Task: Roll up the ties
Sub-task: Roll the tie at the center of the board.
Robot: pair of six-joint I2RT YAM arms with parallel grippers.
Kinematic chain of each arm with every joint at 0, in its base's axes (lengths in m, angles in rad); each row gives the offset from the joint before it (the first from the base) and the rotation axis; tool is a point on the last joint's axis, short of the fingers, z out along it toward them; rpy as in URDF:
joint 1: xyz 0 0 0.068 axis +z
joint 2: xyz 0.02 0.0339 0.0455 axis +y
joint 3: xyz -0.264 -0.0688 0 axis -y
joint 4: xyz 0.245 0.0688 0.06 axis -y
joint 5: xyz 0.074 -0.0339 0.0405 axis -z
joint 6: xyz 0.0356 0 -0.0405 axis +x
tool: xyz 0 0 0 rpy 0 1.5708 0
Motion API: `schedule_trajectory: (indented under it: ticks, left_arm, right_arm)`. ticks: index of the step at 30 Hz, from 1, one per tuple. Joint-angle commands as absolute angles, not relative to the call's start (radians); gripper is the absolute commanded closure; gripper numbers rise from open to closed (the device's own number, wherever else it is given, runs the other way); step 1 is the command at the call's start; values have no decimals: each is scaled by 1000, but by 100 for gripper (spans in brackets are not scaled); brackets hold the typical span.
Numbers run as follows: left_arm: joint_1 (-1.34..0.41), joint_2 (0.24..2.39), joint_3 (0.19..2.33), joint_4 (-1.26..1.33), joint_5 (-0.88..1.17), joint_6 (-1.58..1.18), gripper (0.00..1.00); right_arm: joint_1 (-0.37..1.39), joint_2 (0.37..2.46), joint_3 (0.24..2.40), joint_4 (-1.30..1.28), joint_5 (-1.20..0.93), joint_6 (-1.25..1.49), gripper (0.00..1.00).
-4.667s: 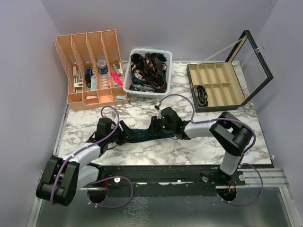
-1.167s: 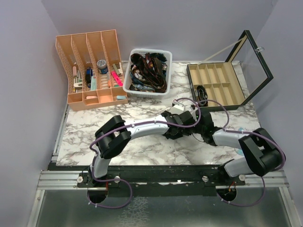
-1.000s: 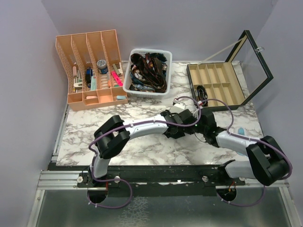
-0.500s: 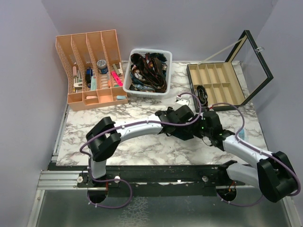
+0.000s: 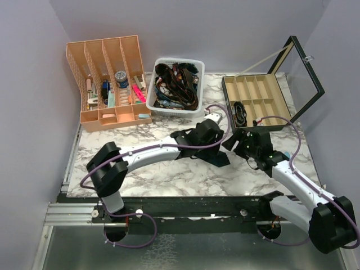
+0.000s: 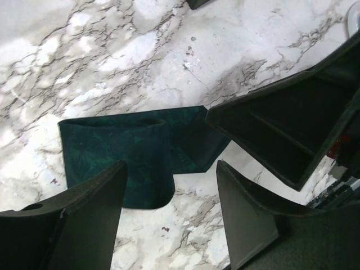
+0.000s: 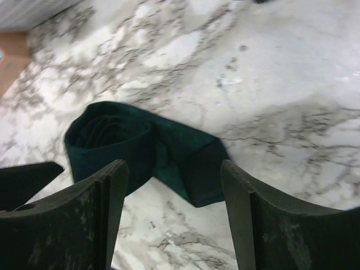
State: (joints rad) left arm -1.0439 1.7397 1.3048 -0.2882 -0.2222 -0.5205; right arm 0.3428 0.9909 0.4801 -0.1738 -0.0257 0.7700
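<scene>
The dark teal tie (image 6: 118,163) lies rolled on the marble table, its loose end (image 6: 194,143) sticking out flat. It also shows in the right wrist view (image 7: 112,140) and in the top view (image 5: 216,158). My left gripper (image 6: 169,225) is open and empty, just above and beside the roll. My right gripper (image 7: 174,219) is open and empty on the roll's other side. In the top view the left gripper (image 5: 212,143) and the right gripper (image 5: 236,143) hover close together over the tie. Neither touches it.
A white basket (image 5: 158,101) of tangled ties stands at the back. An open compartment box (image 5: 256,93) at the back right holds one rolled tie (image 5: 239,112). An orange organizer (image 5: 107,115) stands at the back left.
Both grippers have moved up and to the right, still close together over the tie. The rolled tie now lies partly hidden under them on the table.
</scene>
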Motion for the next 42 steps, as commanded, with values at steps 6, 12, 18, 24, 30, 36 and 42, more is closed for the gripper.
schedule_trajectory:
  ticks: [6,12,18,24,30,36,42]
  left_arm:
    - [-904,1417,1051,-90,-157,-574,24]
    - [-848,1377,1000,-115,-143,-593,23]
    - [-805,1391,953,-102,-115,-624,23]
    - [-786,1452,941,-68,-78,-633,23]
    - [-782,1524,951,-26,-10,-632,23]
    - [-783,1576,955,-8,35,-621,23]
    - [-782,1612,947,42,70,-623,23]
  right_arm:
    - [339,1034,529,-16,-428,679,17]
    - [339,1133,615,-54,-479,630,11]
    - [344,1261,681,-99,-525,582,10]
    - [345,1352,707,-103,-575,559,19]
    - [345,1329,685,-169,-407,535,37]
    - [345,1314,640,-175,-367,505,45]
    - [342,1272,585,-190,-334,484,49]
